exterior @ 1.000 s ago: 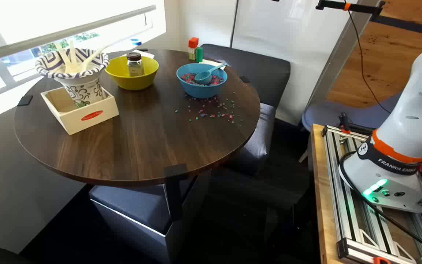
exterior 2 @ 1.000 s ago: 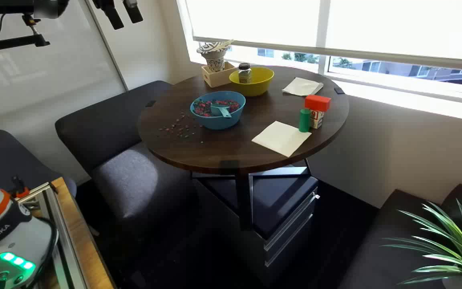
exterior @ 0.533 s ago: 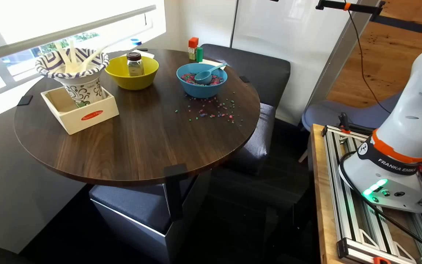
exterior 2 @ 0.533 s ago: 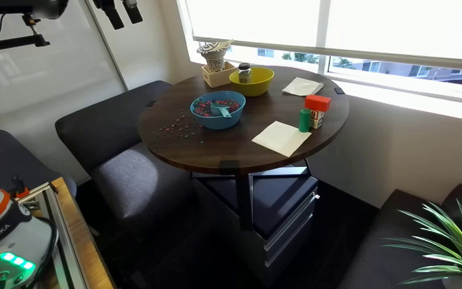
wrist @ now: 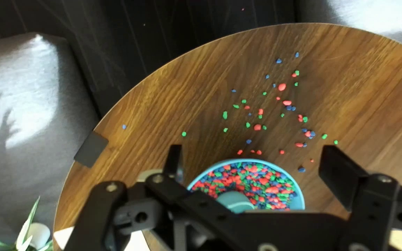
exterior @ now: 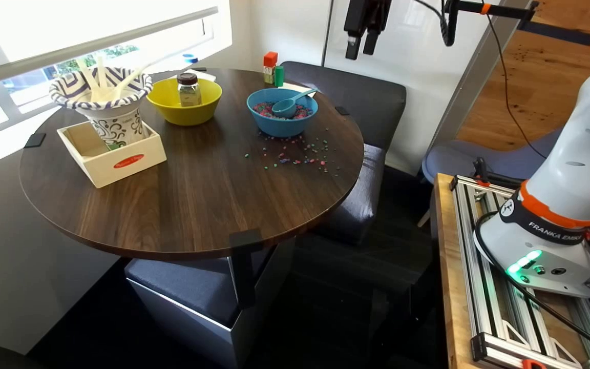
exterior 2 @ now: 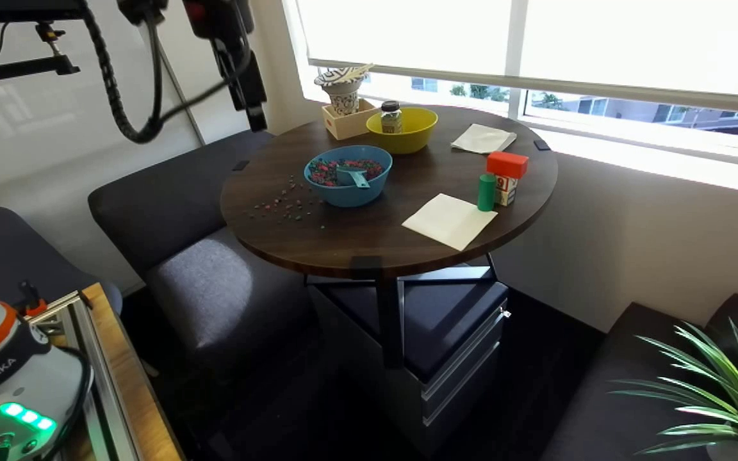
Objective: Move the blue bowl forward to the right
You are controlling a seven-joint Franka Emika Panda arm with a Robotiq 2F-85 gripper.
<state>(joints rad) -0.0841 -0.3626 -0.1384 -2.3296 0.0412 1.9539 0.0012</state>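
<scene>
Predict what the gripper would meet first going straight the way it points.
Probably the bits on the table beside the blue bowl; depth is unclear, so the bowl might come first.

Red, green, blue bits [wrist: 263, 181] speckle the blue bowl [exterior: 280, 128].

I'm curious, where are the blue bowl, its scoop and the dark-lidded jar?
Blue bowl [exterior 2: 348, 196], in an exterior view, on its outer wall.
Scoop [exterior: 284, 108], in an exterior view, on its round end.
Jar [exterior: 190, 96], in an exterior view, on its body.

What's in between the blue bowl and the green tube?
From the blue bowl to the green tube: some table, then a pale sheet, clearest in an exterior view.
</scene>
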